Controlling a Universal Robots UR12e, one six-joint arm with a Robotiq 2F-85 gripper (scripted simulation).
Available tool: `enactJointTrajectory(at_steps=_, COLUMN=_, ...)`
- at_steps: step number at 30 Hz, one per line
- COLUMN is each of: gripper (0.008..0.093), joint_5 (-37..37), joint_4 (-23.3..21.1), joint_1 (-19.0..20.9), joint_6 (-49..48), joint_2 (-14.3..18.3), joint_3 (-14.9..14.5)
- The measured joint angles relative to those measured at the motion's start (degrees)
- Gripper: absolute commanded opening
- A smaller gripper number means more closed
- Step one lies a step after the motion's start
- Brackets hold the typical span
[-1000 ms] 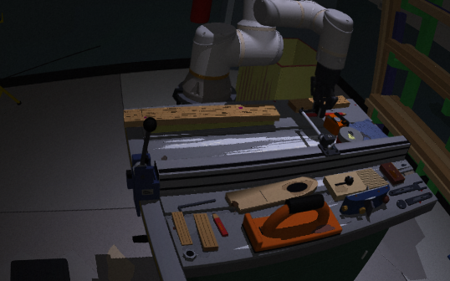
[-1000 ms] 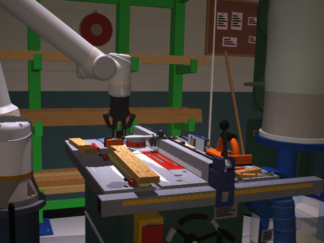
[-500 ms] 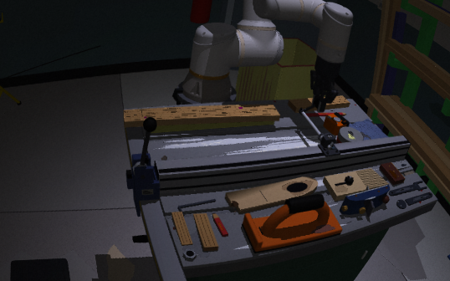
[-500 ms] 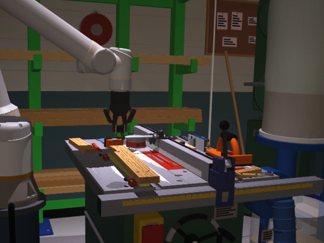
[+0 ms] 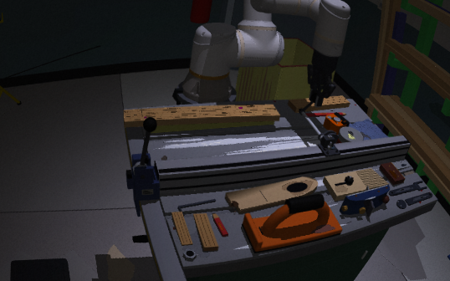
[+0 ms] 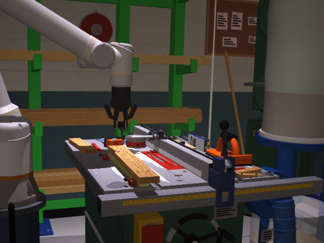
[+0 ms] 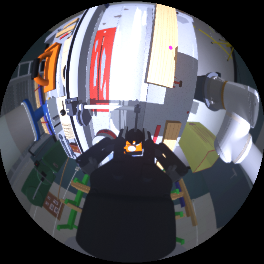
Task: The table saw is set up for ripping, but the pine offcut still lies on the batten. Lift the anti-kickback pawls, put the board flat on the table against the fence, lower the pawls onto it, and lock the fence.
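My gripper (image 6: pixel 120 125) (image 5: pixel 316 100) (image 7: pixel 134 134) hangs over the far end of the saw table, above the orange tape measure (image 6: pixel 114 142). The pawl assembly is a thin rod (image 5: pixel 313 127) running from the fence bracket (image 5: pixel 329 144) across the table; its dark handle knob (image 7: pixel 134 134) is raised off the table between my fingers. The pine board (image 5: pixel 200 113) (image 6: pixel 133 163) (image 7: pixel 163 44) lies along the table's left side on a yellow batten, apart from the fence (image 5: pixel 284 161) (image 6: pixel 178 154). The fence lock lever (image 5: pixel 147 138) (image 6: pixel 224 136) stands upright. My gripper is open around the pawl handle.
Behind the table a green lumber rack (image 6: pixel 172 68) holds long planks. A short wood block (image 5: pixel 320 103) (image 6: pixel 81 145) and a red-rimmed disc (image 6: pixel 135 141) lie near my gripper. An orange push block (image 5: pixel 292 221), feather boards and small tools fill the side extension right of the fence.
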Motion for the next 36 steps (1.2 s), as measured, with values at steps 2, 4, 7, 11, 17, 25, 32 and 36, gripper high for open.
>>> enactJointTrajectory(at_steps=2, gripper=0.0080, joint_5=0.0, joint_4=0.3, joint_1=-0.3, joint_6=-0.3, joint_2=-0.3, joint_3=-0.1)
enactJointTrajectory(at_steps=4, gripper=0.0080, joint_5=0.0, joint_4=0.7, joint_1=-0.7, joint_6=-0.7, joint_2=-0.5, joint_3=-0.1)
enactJointTrajectory(at_steps=7, gripper=0.0080, joint_5=0.0, joint_4=1.1, joint_1=-1.3, joint_6=-1.3, joint_2=-0.9, joint_3=-0.2)
enactJointTrajectory(at_steps=11, gripper=0.0080, joint_5=0.0, joint_4=1.6, joint_1=-2.1, joint_6=-2.1, joint_2=-1.4, joint_3=-0.2)
enactJointTrajectory(at_steps=17, gripper=0.0080, joint_5=0.0, joint_4=2.2, joint_1=-3.3, joint_6=-3.3, joint_2=-2.0, joint_3=-0.2)
enactJointTrajectory(at_steps=25, gripper=0.0080, joint_5=0.0, joint_4=2.6, joint_1=-5.0, joint_6=-5.0, joint_2=-2.7, joint_3=0.0)
enactJointTrajectory(at_steps=32, gripper=0.0080, joint_5=0.0, joint_4=2.7, joint_1=-6.3, joint_6=-6.3, joint_2=-3.1, joint_3=0.3)
enactJointTrajectory(at_steps=36, gripper=0.0080, joint_5=0.0, joint_4=2.7, joint_1=-7.1, joint_6=-7.1, joint_2=-3.2, joint_3=0.5)
